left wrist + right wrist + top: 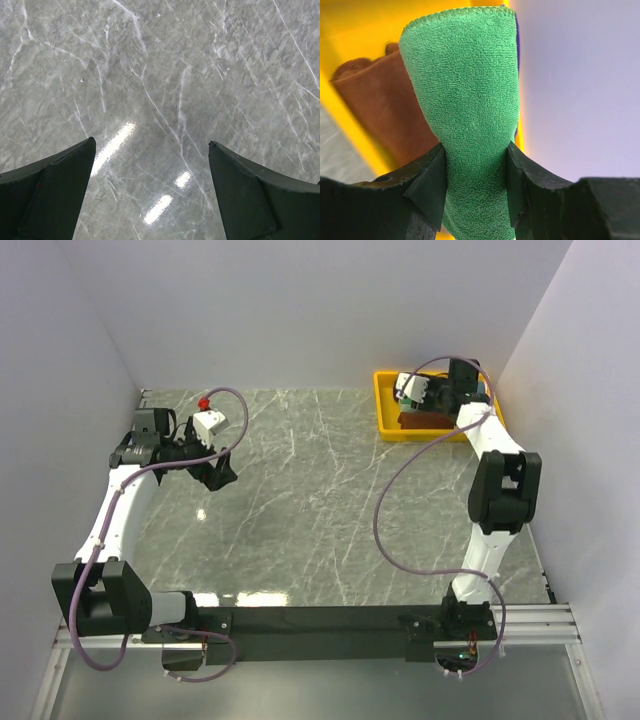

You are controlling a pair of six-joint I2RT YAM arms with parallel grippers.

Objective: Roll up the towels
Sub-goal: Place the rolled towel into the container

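Green terry-cloth towel (470,100) clamped between jaws of right gripper (475,172) over yellow plastic tray (380,405), beside brown cloth (385,110) lying inside it. Left gripper (151,145) spread wide, empty, well apart from tray. Best lifted clear of tray rim slowly, pinch firm.

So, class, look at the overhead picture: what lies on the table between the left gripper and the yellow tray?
Nothing. In the top view, only bare marble table stretches between the open left gripper and the yellow tray.
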